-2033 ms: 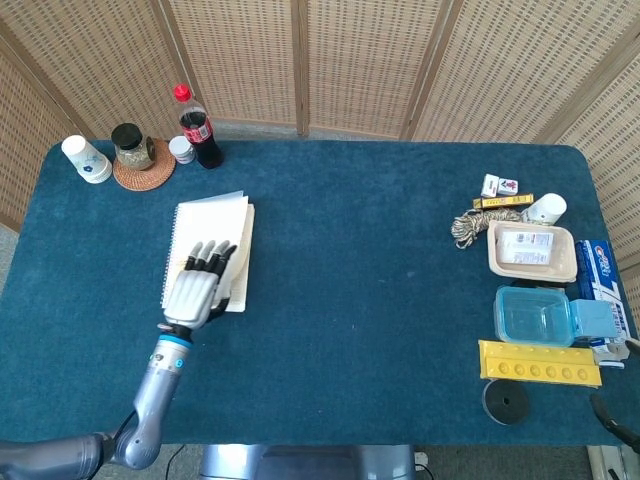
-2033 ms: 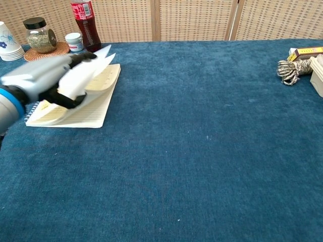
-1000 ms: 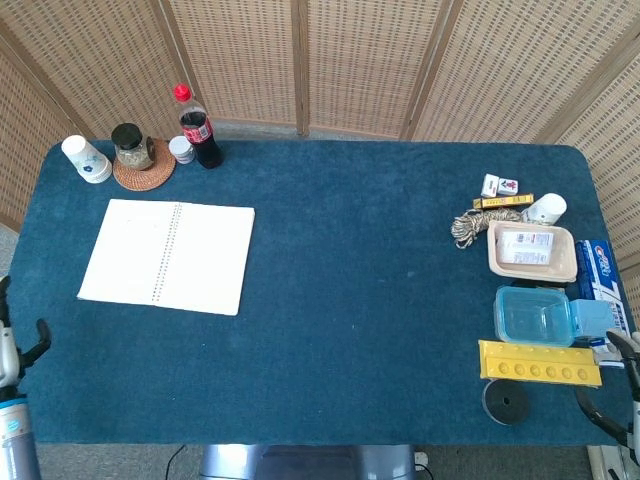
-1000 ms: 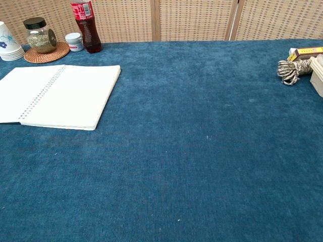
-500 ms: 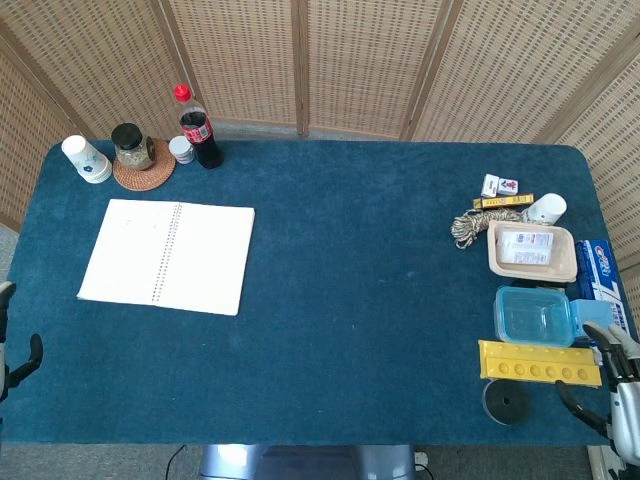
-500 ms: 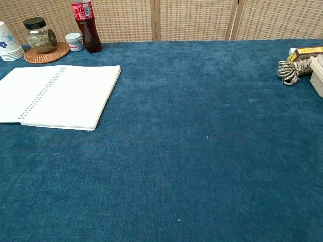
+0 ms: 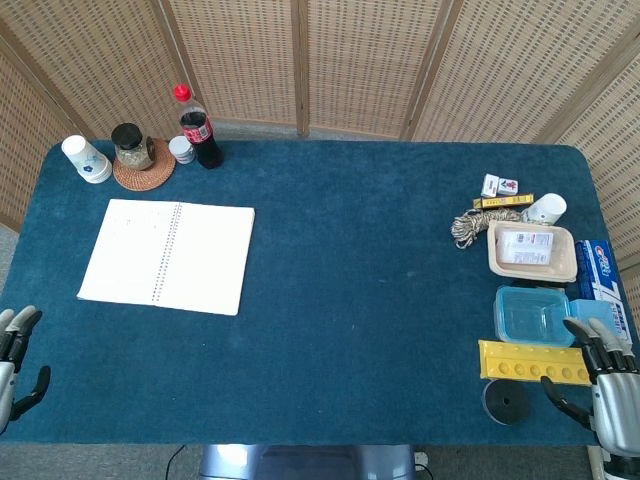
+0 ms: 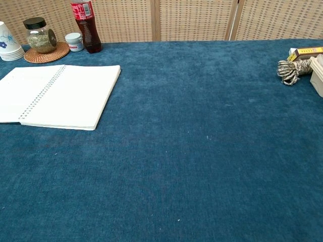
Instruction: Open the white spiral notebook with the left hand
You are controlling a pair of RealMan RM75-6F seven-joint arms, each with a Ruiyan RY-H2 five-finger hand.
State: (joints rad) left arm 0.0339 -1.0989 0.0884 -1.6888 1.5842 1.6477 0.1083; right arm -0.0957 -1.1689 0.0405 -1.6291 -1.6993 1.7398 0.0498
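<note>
The left hand (image 7: 10, 365) is hanging by the bench's (image 7: 350, 260) near left edge, its fingers (image 7: 20, 325) spreading apart and holding nothing. The white spiral notebook (image 7: 168, 256) is lying open and flat on the bench's left side. The right hand (image 7: 605, 385) is waiting at the near right corner, fingers apart, holding nothing.

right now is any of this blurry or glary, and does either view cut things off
Head view: evenly lit, sharp, soft shadows only; the white spiral notebook lies open, bright with no glare, and the left hand and right hand are clipped at the frame's bottom corners. Chest view: also sharp, but it crops the notebook's left page and the paper cups, and shows neither hand.
</note>
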